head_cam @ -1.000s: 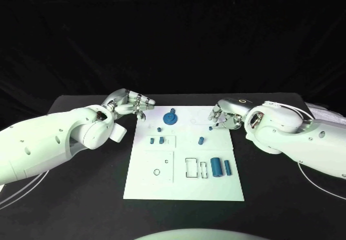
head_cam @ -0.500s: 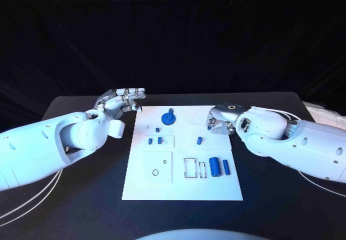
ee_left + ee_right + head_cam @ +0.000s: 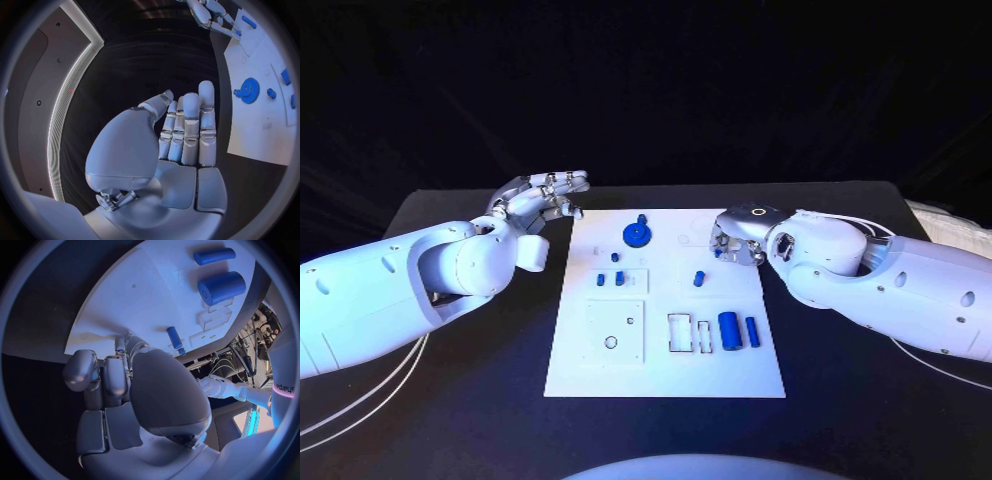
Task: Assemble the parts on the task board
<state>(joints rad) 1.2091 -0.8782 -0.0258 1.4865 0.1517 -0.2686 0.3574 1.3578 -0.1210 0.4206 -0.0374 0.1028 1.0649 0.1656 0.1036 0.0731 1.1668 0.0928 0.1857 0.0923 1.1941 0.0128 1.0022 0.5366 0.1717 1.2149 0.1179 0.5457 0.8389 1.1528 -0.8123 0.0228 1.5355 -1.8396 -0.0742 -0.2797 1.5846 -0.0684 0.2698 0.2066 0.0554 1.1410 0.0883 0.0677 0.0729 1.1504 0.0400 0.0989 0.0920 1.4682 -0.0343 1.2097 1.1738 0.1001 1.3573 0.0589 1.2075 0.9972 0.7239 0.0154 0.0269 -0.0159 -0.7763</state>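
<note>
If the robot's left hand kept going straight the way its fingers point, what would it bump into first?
Probably nothing close by. The left hand holds its fingers straight, aimed out over the bare black table alongside the task board edge. The blue gear sits off to the side of that line. Depth is hard to judge.

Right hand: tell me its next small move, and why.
Probably a short reach inward and down to the small blue peg nearest it. The right hand hovers over the task board's right edge holding nothing, fingers curled, and that peg lies just beside it. The left hand sits off the board, empty.
</note>
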